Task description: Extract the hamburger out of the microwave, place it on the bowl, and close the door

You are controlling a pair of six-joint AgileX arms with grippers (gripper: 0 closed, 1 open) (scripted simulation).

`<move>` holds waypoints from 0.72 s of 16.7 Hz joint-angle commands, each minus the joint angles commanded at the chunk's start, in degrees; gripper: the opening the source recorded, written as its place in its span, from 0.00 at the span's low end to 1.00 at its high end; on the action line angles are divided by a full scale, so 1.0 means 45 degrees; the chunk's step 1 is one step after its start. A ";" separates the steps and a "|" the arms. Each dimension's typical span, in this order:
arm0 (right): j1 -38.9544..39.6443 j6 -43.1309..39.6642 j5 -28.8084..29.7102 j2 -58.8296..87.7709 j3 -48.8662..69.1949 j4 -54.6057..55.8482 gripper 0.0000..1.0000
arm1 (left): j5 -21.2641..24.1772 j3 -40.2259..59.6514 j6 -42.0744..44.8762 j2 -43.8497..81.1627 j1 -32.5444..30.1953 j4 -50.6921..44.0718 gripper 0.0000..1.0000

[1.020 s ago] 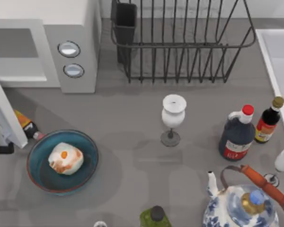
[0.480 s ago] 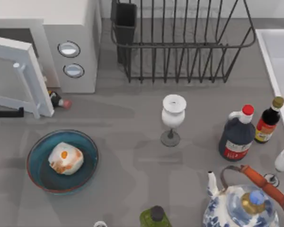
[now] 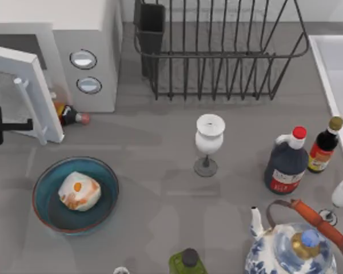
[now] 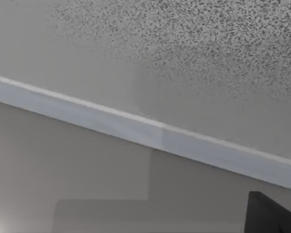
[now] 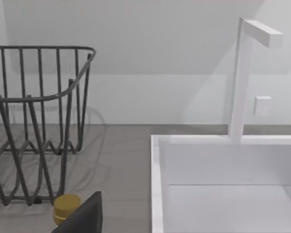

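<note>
Burger's (image 3: 79, 192) already sitting in the bowl (image 3: 106, 177), door (image 3: 24, 91) half shut — left gripper (image 3: 6, 125) pushing it, fingers' state hard to tell, could slip off the handle or snag that bottle (image 3: 68, 116) under the door.

Top view: the left gripper (image 3: 8, 125) is cut off by the left edge, so its fingers cannot be judged. The door (image 3: 24, 91) hides part of the microwave (image 3: 74, 34) cavity and the left end of a small bottle (image 3: 68, 116) (red cap showing). The teapot (image 3: 294, 248) and a green bottle (image 3: 187, 262) are cropped by the bottom edge.
</note>
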 joint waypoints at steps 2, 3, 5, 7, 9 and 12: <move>0.0000 0.0000 0.0000 0.0000 0.0000 0.0000 1.00 | 0.0008 0.0201 -0.0007 0.0193 -0.0066 -0.0015 0.00; 0.0000 0.0000 0.0000 0.0000 0.0000 0.0000 1.00 | 0.0011 0.0492 -0.0016 0.0475 -0.0129 -0.0036 0.00; 0.0000 0.0000 0.0000 0.0000 0.0000 0.0000 1.00 | -0.0011 0.1431 -0.0043 0.1390 -0.0205 -0.0093 0.00; 0.0000 0.0000 0.0000 0.0000 0.0000 0.0000 1.00 | -0.0066 0.2537 -0.0081 0.2448 -0.0210 -0.0169 0.00; 0.0000 0.0000 0.0000 0.0000 0.0000 0.0000 1.00 | -0.0122 0.3664 -0.0126 0.3439 -0.0229 -0.0260 0.00; 0.0000 0.0000 0.0000 0.0000 0.0000 0.0000 1.00 | -0.0170 0.4883 -0.0178 0.4520 -0.0304 -0.0362 0.00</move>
